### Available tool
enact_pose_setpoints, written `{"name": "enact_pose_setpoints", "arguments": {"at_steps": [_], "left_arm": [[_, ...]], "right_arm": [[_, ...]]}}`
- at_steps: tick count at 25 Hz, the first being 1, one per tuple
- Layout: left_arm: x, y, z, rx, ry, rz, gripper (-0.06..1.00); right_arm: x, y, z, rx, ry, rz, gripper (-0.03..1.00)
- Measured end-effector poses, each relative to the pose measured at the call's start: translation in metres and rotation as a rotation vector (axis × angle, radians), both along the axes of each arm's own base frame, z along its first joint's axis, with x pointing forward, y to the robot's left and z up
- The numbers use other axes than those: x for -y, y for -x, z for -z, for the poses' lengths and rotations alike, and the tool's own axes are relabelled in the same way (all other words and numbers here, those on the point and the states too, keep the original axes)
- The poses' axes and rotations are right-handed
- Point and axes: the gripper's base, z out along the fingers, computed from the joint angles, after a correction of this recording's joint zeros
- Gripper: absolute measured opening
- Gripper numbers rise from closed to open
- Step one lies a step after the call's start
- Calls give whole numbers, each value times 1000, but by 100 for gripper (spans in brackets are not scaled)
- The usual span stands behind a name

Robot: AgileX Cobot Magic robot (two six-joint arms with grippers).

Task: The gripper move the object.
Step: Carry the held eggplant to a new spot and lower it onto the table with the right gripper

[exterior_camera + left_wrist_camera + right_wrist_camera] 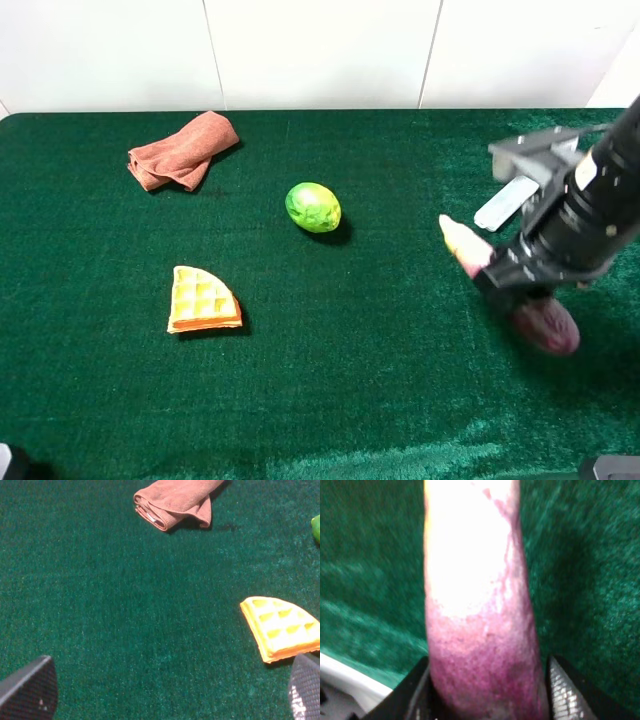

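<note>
Lab test bench: green felt tabletop [350, 400], plain white wall panels [320, 50], toy waffle [203, 300]

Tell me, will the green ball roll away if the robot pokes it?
Probably yes: the green ball looks rounded and sits free on the fuzzy green cloth. It seems slightly egg-shaped, so it may wobble rather than roll straight. That cloth would likely slow it soon.

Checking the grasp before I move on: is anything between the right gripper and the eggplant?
Nothing visible. The right gripper is shut on the eggplant, its fingers flanking the purple end in the wrist view.
</note>
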Motion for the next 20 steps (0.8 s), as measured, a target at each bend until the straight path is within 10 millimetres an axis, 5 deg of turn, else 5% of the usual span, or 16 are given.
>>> {"name": "enact_pose_setpoints", "arguments": {"at_steps": [9,20], "left_arm": [[0,0,0,0,0,0,93],[0,0,0,0,0,0,92]], "right_arm": [[-13,-21,-41,59,-66,145,35],[2,-50,-50,59,-103,322,35]]}}
